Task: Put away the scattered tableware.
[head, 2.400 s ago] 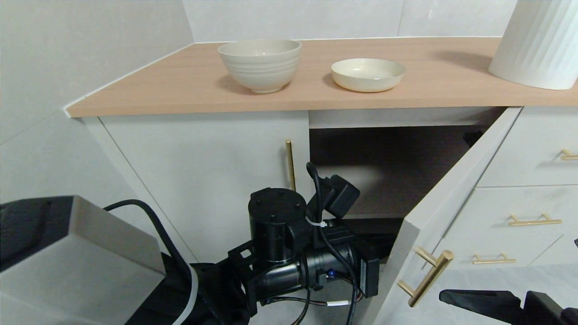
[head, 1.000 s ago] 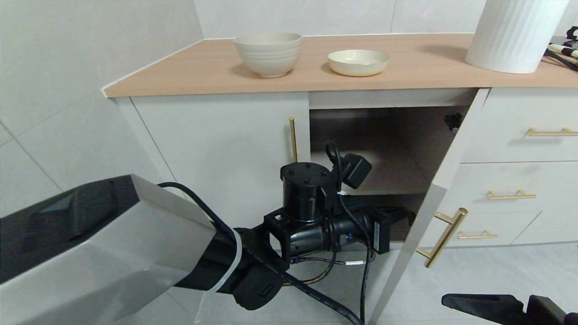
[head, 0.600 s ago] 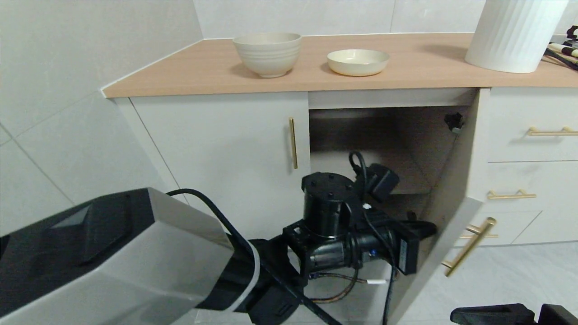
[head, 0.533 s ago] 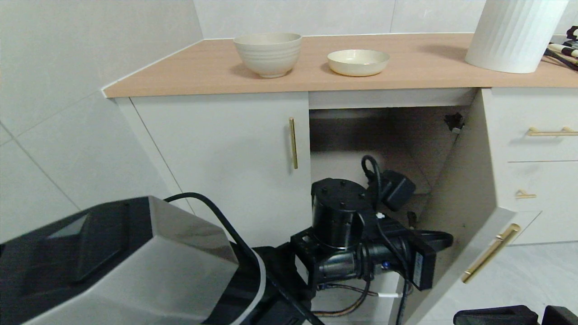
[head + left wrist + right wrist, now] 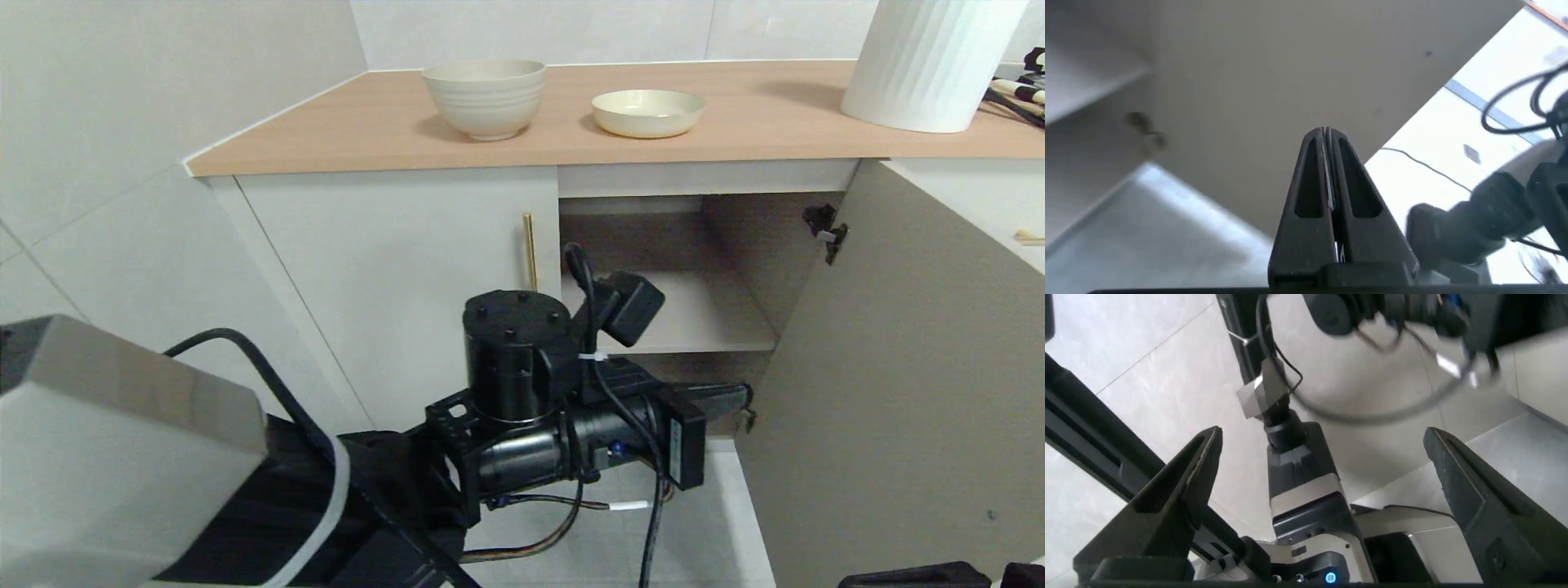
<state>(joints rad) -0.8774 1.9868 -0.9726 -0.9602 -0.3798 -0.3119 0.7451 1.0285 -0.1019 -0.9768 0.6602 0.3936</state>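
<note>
Left pincer point(image 5: 1324, 139) clenched on nothing, pointing at the open cupboard door point(image 5: 898, 367), right pincer point(image 5: 1323, 437) spread wide (floor point(image 5: 1143, 343) beneath), deep bowl point(image 5: 484, 94) and shallow dish point(image 5: 648, 112) apart on the desk point(image 5: 367, 131)

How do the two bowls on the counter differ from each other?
The ribbed bowl is deep and tall; the cream dish is shallow and low. The ribbed bowl has ridges around its outside, the cream dish a smooth side. The ribbed bowl is greyer, the cream dish yellower. Both stand upright, apart, on the countertop.
</note>
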